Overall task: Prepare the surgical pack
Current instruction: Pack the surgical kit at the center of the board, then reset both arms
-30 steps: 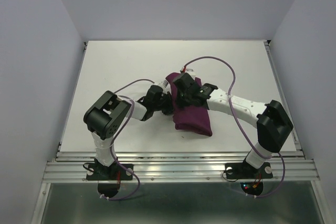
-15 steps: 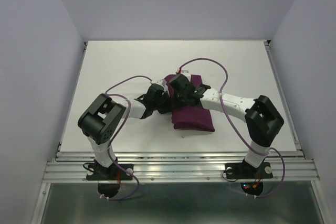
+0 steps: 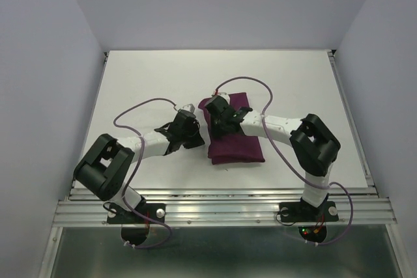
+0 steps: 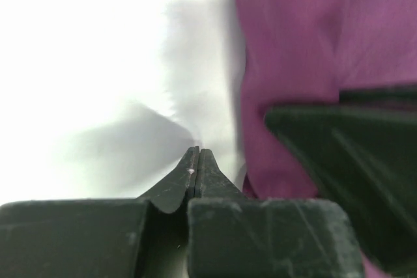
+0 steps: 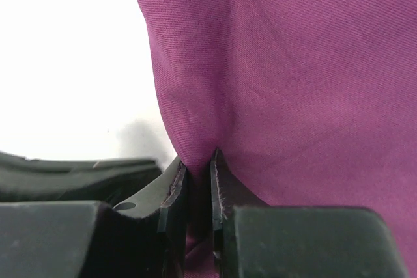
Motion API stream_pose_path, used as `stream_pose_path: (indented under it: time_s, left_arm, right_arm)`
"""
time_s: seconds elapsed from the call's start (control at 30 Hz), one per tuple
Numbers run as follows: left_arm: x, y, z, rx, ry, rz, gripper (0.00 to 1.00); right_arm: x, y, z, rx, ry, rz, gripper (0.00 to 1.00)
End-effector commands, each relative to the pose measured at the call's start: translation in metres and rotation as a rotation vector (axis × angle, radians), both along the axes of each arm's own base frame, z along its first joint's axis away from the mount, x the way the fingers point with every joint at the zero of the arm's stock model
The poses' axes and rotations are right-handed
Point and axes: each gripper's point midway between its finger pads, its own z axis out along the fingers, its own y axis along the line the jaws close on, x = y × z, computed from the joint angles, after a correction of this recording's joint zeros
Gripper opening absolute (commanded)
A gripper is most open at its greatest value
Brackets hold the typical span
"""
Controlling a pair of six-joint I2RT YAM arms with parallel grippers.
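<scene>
The surgical pack (image 3: 238, 146) lies folded on the white table (image 3: 150, 76), between the two arms. It forms a rough oblong whose long axis runs away from the arm bases, leaning a little to the left at its far end.

The right gripper (image 5: 195, 177) sits over the pack's left edge, toward the far half. Its jaws are nearly closed and pinch a raised fold of the fabric between the fingertips. The cloth bunches into a soft ridge where it enters the gap and spreads out smooth above it.

The left gripper (image 4: 197, 161) hangs just beside the pack's left edge. Its jaws are pressed fully together with nothing between them, and its tips point at bare table. From it the pack lies to the right, with the right gripper's dark body crossing that side of the view. Both grippers are at the pack's left edge, but only the right one has hold of it.

The fabric is a matte deep purple with a fine twill weave, limp and apparently lying in several layers. It will probably drape and slide rather than keep its shape when pulled. The table is smooth, pale and hard.
</scene>
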Motion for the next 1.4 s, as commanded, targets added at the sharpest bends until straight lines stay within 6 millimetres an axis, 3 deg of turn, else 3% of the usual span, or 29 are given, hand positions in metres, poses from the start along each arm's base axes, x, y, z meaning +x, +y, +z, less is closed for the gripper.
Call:
stream_pose_path:
  time_s: [0.0,0.17,0.2,0.23,0.33,0.43,0.47,0.53,0.6,0.63,0.67,0.73,0.77,0.83,0.87,1.07,1.2,1.37]
  left_arm:
    - [-0.012,0.022,-0.002,0.066,0.0,0.037,0.0]
    - [-0.013,0.05,0.005,0.089,-0.033,0.115,0.0]
    - [-0.011,0.058,0.006,0.089,-0.034,0.135,0.0]
    - [-0.01,0.061,0.009,0.082,-0.039,0.138,0.0]
    - [0.002,0.067,0.03,0.062,-0.097,0.156,0.0]
    - [0.011,0.067,0.045,0.056,-0.123,0.145,0.0]
    - [0.016,0.063,0.054,0.046,-0.132,0.137,0.0]
    - [0.023,0.053,0.067,0.028,-0.145,0.099,0.0]
    - [0.027,0.049,0.069,0.025,-0.14,0.088,0.0]
    - [0.031,0.046,0.072,0.021,-0.143,0.084,0.0]
    - [0.036,0.04,0.077,0.009,-0.147,0.071,0.0]
    - [0.042,0.033,0.083,-0.007,-0.155,0.051,0.0]
    - [0.045,0.026,0.085,-0.023,-0.151,0.031,0.0]
    - [0.052,0.019,0.085,-0.032,-0.151,0.007,0.0]
    - [0.055,0.017,0.084,-0.027,-0.149,0.004,0.0]
    - [0.072,0.004,0.074,-0.021,-0.116,-0.017,0.0]
    - [0.09,0.001,0.064,0.012,-0.088,-0.002,0.0]
    - [0.121,0.006,0.059,0.051,-0.084,0.022,0.0]
  right_arm:
    - [0.009,0.041,0.012,0.135,-0.013,0.046,0.01]
    - [0.009,0.052,0.013,0.161,0.0,0.088,0.04]
    - [0.01,0.056,0.017,0.17,-0.005,0.095,0.12]
    - [0.011,0.056,0.02,0.174,-0.011,0.099,0.33]
    - [0.019,0.056,0.038,0.17,-0.062,0.092,0.55]
    - [0.026,0.046,0.054,0.136,-0.108,0.068,0.62]
    - [0.031,0.039,0.068,0.123,-0.153,0.044,0.63]
    - [0.031,0.026,0.076,0.087,-0.178,0.021,0.67]
    - [0.031,0.013,0.086,0.067,-0.211,-0.01,0.67]
    - [0.028,0.007,0.101,0.087,-0.235,-0.014,0.67]
    - [0.024,0.003,0.104,0.09,-0.239,-0.015,0.64]
    - [0.013,-0.003,0.109,0.114,-0.231,-0.003,0.39]
    - [0.003,0.003,0.109,0.154,-0.198,0.038,0.29]
    - [-0.019,0.015,0.104,0.235,-0.127,0.116,0.1]
    - [-0.023,0.016,0.099,0.249,-0.109,0.123,0.07]
    - [-0.06,0.015,0.024,0.232,0.098,0.185,0.01]
    - [-0.072,0.008,-0.002,0.182,0.178,0.201,0.01]
    - [-0.057,0.002,0.036,0.185,0.058,0.172,0.01]
